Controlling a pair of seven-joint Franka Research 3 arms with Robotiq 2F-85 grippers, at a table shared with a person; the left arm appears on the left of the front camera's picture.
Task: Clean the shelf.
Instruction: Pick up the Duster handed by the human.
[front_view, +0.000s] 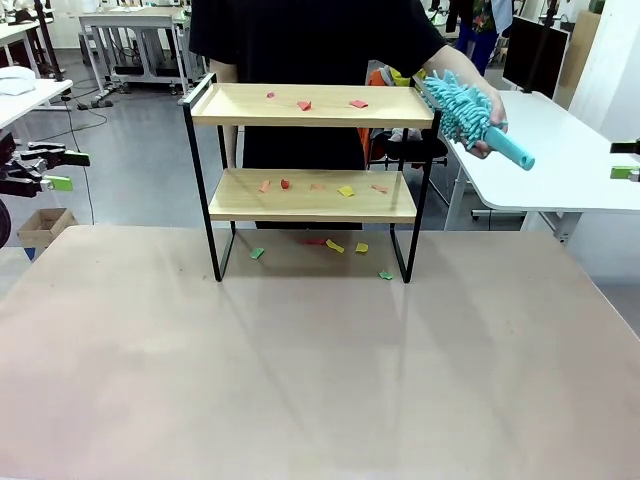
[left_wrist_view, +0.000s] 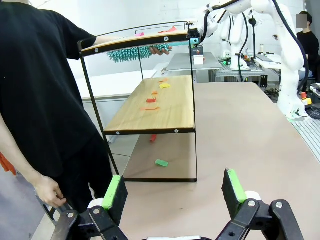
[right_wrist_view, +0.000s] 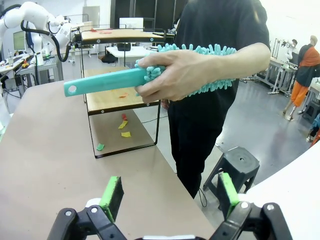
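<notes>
Upper centre in the front view, the shelf (front_view: 240, 104) stands on the worktop (front_view: 320, 380), with coloured scraps (front_view: 345, 190) strewn across both boards. A person's hand (right_wrist_view: 185, 75) holds a teal duster (front_view: 455, 100) at its right end. The left gripper (left_wrist_view: 175, 192) and right gripper (right_wrist_view: 170, 195) gape wide, holding nothing.

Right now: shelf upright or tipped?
Upright. The shelf stands on its legs on the table, both boards level, coloured scraps lying flat on them.
</notes>
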